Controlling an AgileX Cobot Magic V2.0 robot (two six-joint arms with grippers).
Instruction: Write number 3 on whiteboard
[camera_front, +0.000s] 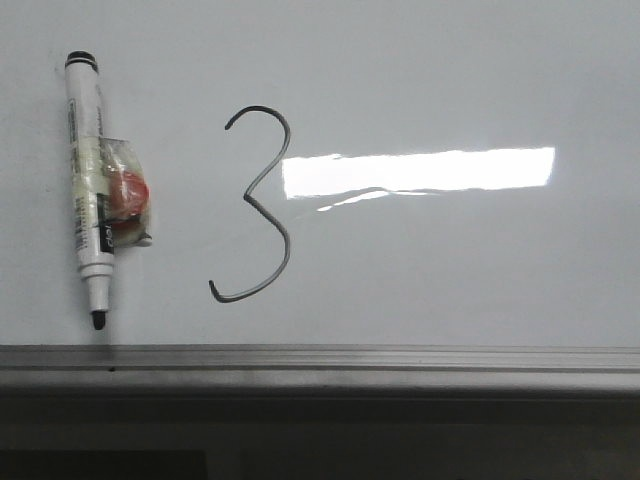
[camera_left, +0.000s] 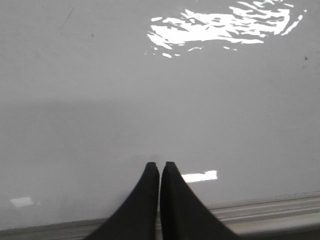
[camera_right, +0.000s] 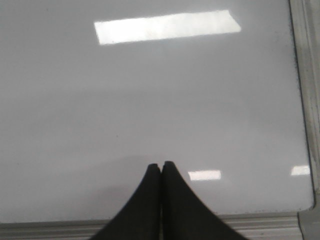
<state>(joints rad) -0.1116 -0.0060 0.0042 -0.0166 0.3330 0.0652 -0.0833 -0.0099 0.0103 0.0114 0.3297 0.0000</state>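
A thin dark grey number 3 (camera_front: 262, 200) is drawn on the glossy whiteboard (camera_front: 450, 270), left of the bright light reflection. A white marker pen (camera_front: 88, 190) with a black tip lies uncapped to the left of the 3, with a taped red and clear bundle on its side. Neither gripper shows in the front view. My left gripper (camera_left: 160, 165) is shut and empty above bare board near the edge rail. My right gripper (camera_right: 161, 164) is shut and empty above bare board near a corner of the rail.
A grey metal edge rail (camera_front: 320, 360) runs along the near side of the board; it also shows in the left wrist view (camera_left: 270, 207) and in the right wrist view (camera_right: 306, 100). A bright rectangular reflection (camera_front: 420, 170) lies right of the 3.
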